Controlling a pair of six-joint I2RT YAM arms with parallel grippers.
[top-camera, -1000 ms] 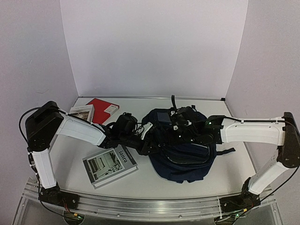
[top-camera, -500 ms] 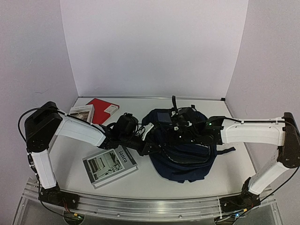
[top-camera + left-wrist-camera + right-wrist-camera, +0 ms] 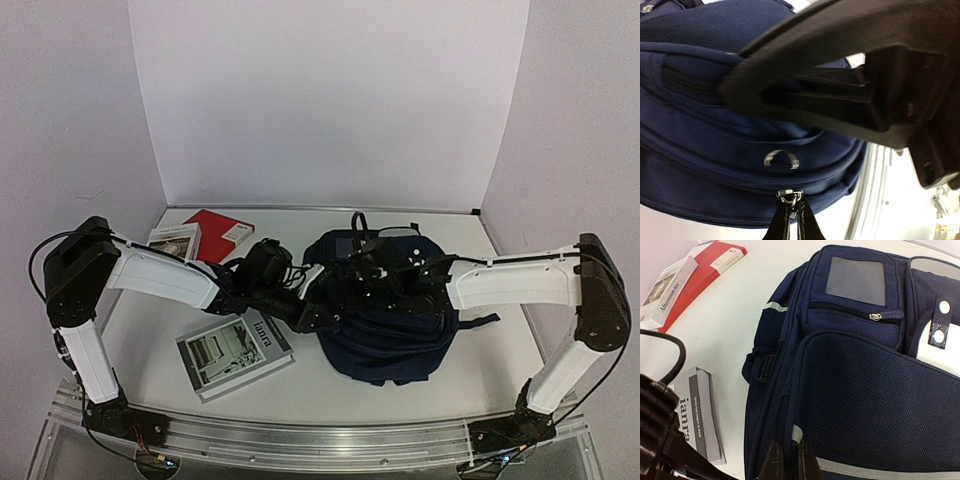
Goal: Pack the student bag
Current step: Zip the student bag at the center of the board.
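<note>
The student bag [image 3: 388, 322] is a navy backpack lying flat mid-table, front pockets up. It fills the left wrist view [image 3: 715, 125] and the right wrist view [image 3: 865, 375]. My left gripper [image 3: 322, 316] is at the bag's left side; its jaws [image 3: 792, 222] are shut on a metal zipper pull [image 3: 790, 196]. My right gripper [image 3: 362, 278] is over the bag's left upper part; its jaws [image 3: 788, 462] are pinched on the bag's fabric edge beside a zip line. The zip looks closed where it shows.
A grey book [image 3: 232, 352] lies left of the bag, also in the right wrist view [image 3: 700, 415]. A red book [image 3: 222, 232] and a pale "Afternoon tea" book [image 3: 176, 240] lie at the back left. The right gripper's black body [image 3: 850, 85] looms over the left wrist view.
My right arm has swung left, its wrist now further over the bag's left part. My left gripper has edged slightly left. The bag has shifted a little.
</note>
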